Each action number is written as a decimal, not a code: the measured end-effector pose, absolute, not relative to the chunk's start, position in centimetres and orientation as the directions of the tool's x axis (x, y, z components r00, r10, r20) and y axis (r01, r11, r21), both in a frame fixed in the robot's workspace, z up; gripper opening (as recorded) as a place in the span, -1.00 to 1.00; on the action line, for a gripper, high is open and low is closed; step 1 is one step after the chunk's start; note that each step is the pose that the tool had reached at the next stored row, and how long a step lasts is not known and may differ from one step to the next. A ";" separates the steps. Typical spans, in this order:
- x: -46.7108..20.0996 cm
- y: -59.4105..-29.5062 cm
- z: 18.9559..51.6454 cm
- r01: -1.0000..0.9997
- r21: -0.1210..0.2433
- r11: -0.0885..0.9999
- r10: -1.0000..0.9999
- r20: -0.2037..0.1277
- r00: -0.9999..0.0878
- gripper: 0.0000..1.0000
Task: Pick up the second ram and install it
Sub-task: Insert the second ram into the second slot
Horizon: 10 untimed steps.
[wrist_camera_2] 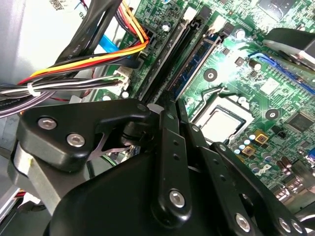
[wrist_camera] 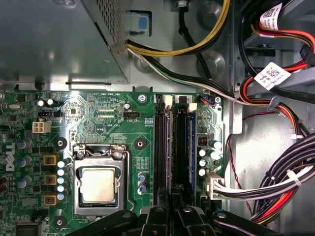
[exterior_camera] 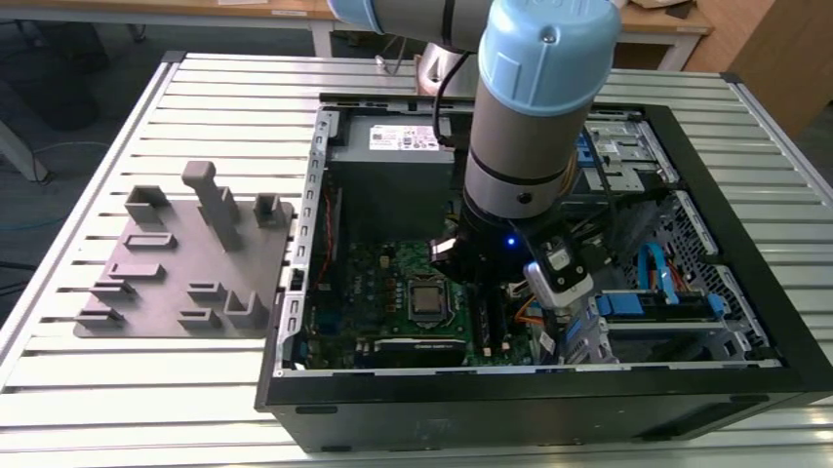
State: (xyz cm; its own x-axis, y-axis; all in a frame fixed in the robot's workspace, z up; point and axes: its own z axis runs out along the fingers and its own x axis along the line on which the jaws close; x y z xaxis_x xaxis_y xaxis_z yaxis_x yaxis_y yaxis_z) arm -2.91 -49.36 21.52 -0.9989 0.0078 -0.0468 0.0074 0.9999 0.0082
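Tight quarters inside the open computer case [exterior_camera: 312, 244], spread over the centre and right of the exterior frame on a slatted metal table [exterior_camera: 78, 409]. Hemmed along the lower edge of that frame by the case's black rim, and on the exterior view's left by its thin sheet-metal wall. Boxed in further by a grey power supply [exterior_camera: 390, 141] at the upper middle and by drive bays with blue tabs [exterior_camera: 664, 292] at the lower right. Open room only straight above the green motherboard [exterior_camera: 377, 283], around the square processor socket [exterior_camera: 426, 297]. Well apart, outside the case at the exterior view's left: a grey fixture plate [exterior_camera: 182, 263] with upright posts. Down through the case opening with the arm [exterior_camera: 534, 107], close to vertical, and with the gripper [exterior_camera: 471, 263] low over the board, just to the exterior view's right of the socket. Crowded on one flank, in both wrist views, by cable bundles [wrist_camera_2: 74, 64] [wrist_camera: 280, 182] of black, yellow, red and orange, near the memory slots yet not across them. As for the second ram [wrist_camera_2: 194, 61] [wrist_camera: 187, 147]: on edge among the slots, parallel to and just beside a long black slot [wrist_camera_2: 167, 59] [wrist_camera: 160, 147], its near end right at the gripper [wrist_camera_2: 170, 110] [wrist_camera: 172, 214] and its length running straight away from it. The gripper is shut, but cannot tell whether it touches or grips the stick
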 end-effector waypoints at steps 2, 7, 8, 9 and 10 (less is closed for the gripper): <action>-2.9 -49.4 21.5 0.008 0.007 1.000 0.008 -0.047 -0.999 -0.79; -2.9 -49.4 21.4 0.010 0.004 1.000 0.010 -0.047 -0.999 -0.79; -2.9 -49.3 21.3 0.010 0.003 1.000 0.010 -0.047 -0.999 -0.79; -2.9 -49.3 21.3 0.010 0.003 1.000 0.010 -0.047 -0.999 -0.79; -2.9 -49.3 21.3 0.010 0.003 1.000 0.010 -0.047 -0.999 -0.79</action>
State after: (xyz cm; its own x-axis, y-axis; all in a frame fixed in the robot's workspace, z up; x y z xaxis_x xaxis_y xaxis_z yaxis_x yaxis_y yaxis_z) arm -2.91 -49.31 21.28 -0.9989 0.0101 -0.0468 0.0100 0.9999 0.0030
